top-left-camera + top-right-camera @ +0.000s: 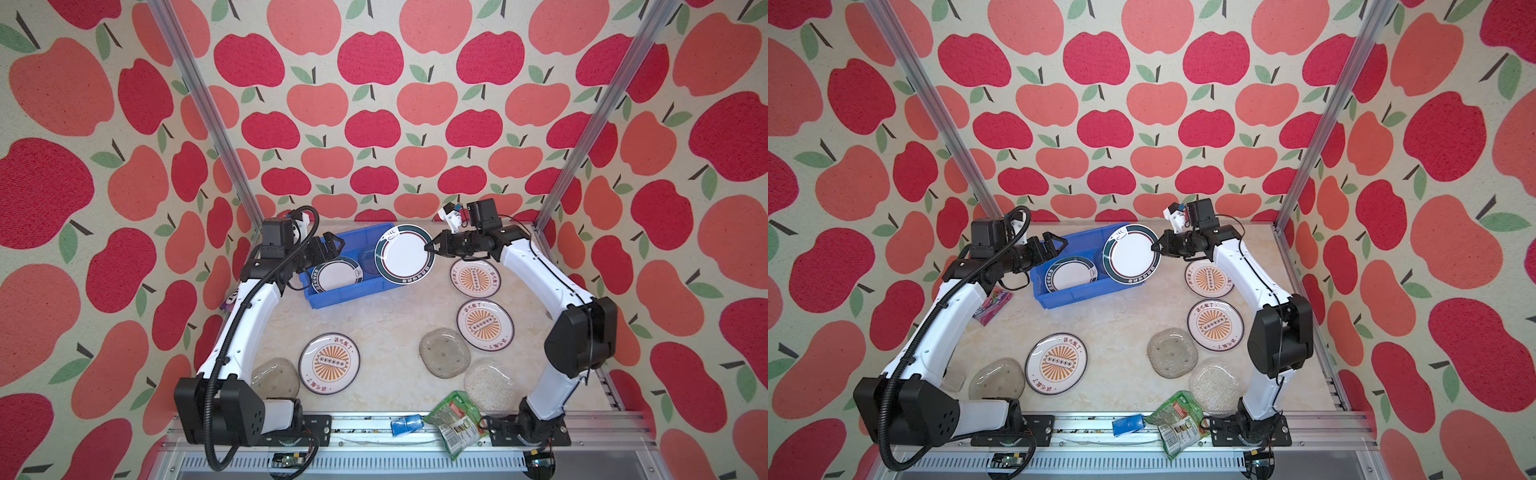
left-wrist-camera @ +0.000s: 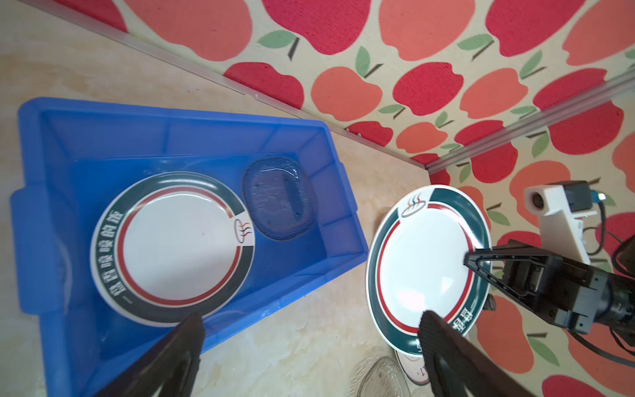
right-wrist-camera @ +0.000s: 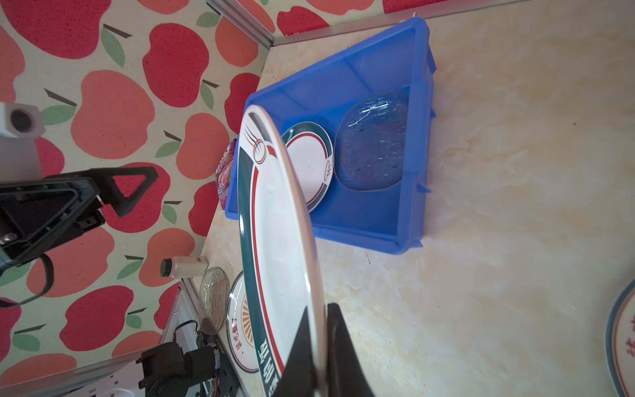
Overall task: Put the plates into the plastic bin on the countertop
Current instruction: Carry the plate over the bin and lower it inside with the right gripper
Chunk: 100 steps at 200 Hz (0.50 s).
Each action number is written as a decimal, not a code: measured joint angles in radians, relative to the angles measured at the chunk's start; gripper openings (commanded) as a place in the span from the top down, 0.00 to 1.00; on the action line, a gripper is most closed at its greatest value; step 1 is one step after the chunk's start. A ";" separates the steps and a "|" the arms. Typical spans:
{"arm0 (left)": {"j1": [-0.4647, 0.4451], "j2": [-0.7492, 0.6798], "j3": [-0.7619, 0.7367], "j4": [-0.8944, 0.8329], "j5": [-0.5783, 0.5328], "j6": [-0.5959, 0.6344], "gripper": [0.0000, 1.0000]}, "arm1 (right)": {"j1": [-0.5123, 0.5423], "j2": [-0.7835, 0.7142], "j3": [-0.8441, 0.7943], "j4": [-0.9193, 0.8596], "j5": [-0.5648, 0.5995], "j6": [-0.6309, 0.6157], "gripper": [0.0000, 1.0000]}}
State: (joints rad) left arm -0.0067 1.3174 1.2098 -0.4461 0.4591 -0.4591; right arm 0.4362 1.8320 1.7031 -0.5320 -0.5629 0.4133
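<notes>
My right gripper is shut on the rim of a dark-banded white plate, which hangs tilted over the right end of the blue plastic bin. Inside the bin lie another dark-banded plate and a glass plate. My left gripper stands open and empty above the bin's left end. On the countertop lie three sunburst plates and three glass plates.
A green snack bag and a small blue item lie at the front rail. A purple candy packet sits left of the bin, under my left arm. A small bottle lies at the left front edge.
</notes>
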 measured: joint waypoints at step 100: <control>0.099 -0.024 -0.176 0.080 -0.150 -0.016 0.01 | 0.208 0.677 0.869 -0.110 0.056 0.053 1.00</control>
State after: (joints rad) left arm 0.0921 1.2934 1.0336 -0.3656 0.3092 -0.4755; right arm 0.6445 2.5088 2.5725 -0.6418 -0.5068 0.4667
